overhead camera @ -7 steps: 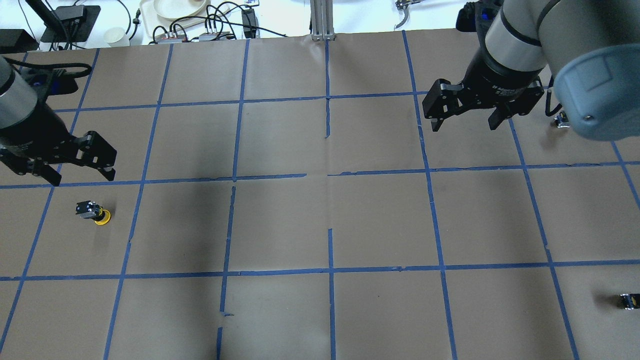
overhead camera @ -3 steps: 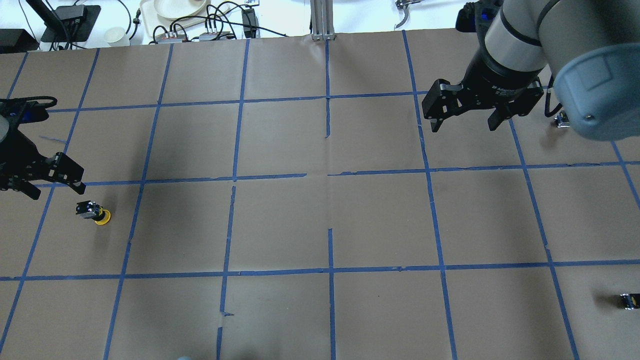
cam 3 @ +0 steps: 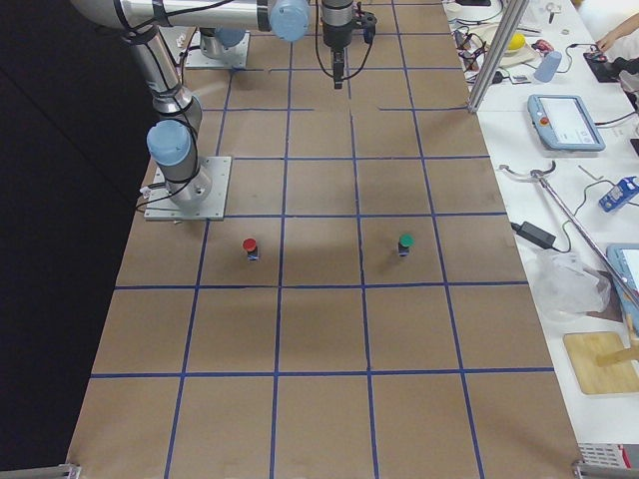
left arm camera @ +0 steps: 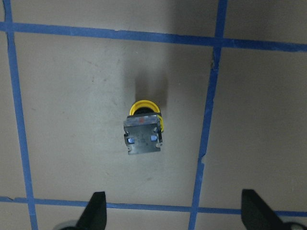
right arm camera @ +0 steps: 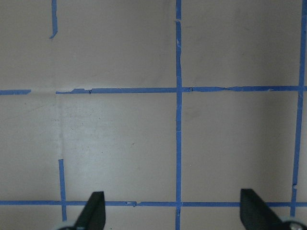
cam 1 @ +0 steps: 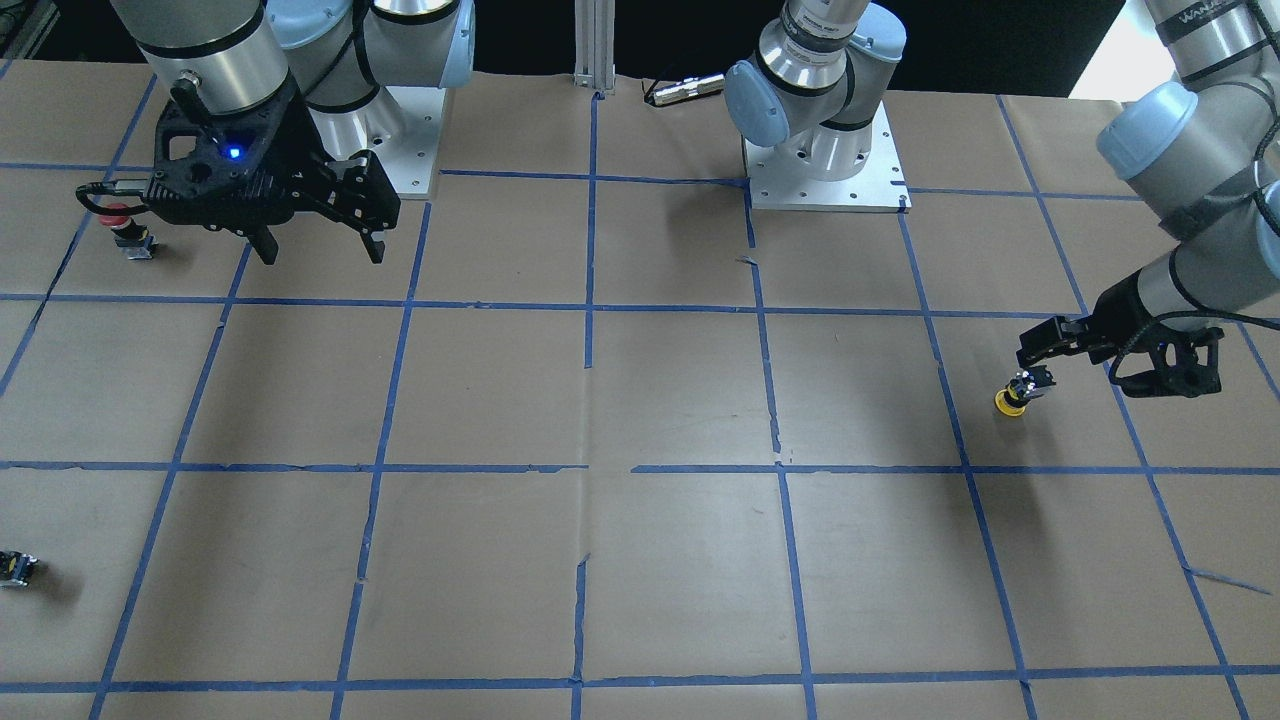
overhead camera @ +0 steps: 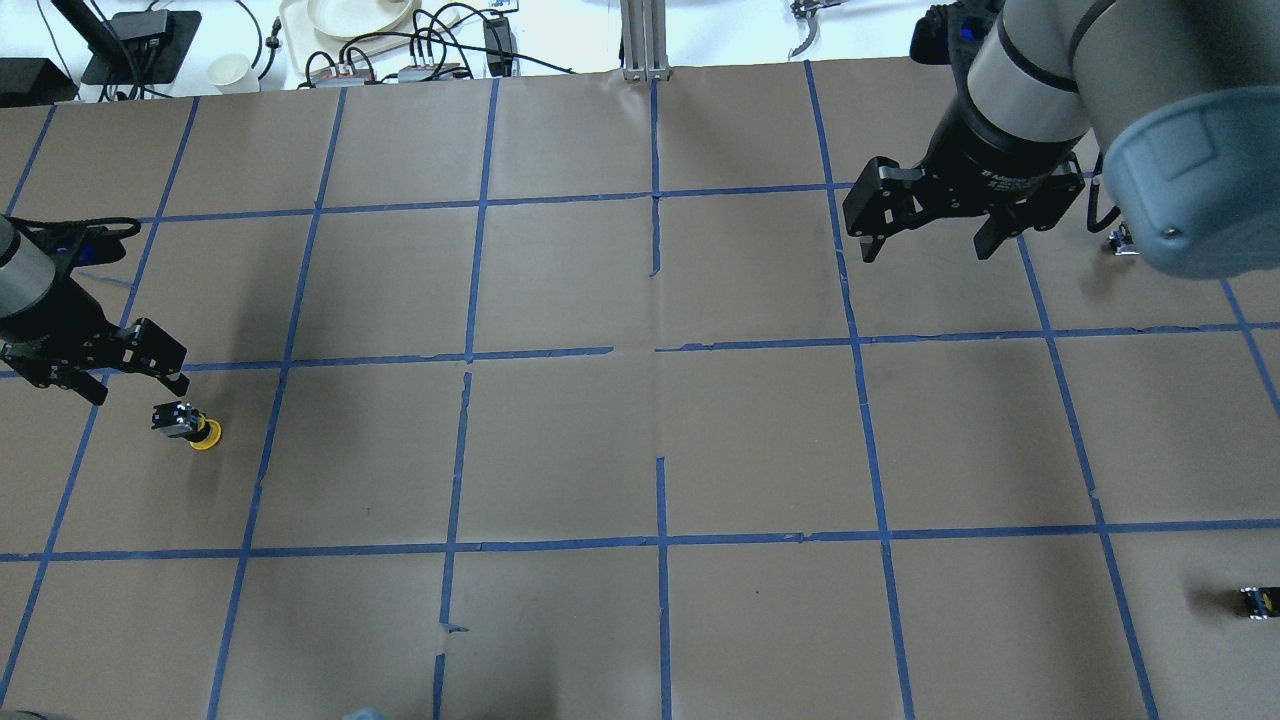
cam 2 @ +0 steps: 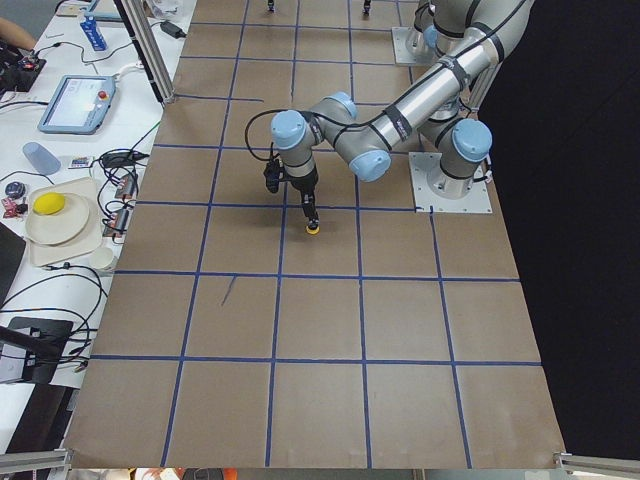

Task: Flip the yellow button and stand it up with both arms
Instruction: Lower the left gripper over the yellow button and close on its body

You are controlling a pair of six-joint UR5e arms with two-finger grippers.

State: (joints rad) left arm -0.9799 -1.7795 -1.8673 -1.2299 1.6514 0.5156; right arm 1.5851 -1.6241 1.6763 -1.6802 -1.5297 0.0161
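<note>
Two arms are working over a brown paper table (overhead camera: 560, 450) with a blue tape grid. Left gripper (overhead camera: 140, 392) is hovering low at the overhead view's left edge, jaws spread wide, gripping nothing. Yellow button (overhead camera: 188, 425) is sitting just ahead of those jaws, beyond the fingertips (left arm camera: 97, 211), not between them and not touching. In the left wrist view it is lining up nearer the finger on that view's left. Its yellow cap is resting down on the paper and the black-and-silver switch body is pointing back toward the jaws; fully upside down or tilted, cannot tell. Right gripper (overhead camera: 926, 252) is hanging well apart, far across the table, jaws likewise spread, only paper and tape lines showing between them in the right wrist view. Red-capped button (cam 1: 128, 228) is on the table well away from that gripper, outside the jaws. That red-capped button (overhead camera: 1258, 602) is lying well away from both sets of jaws, at the overhead view's right edge.
</note>
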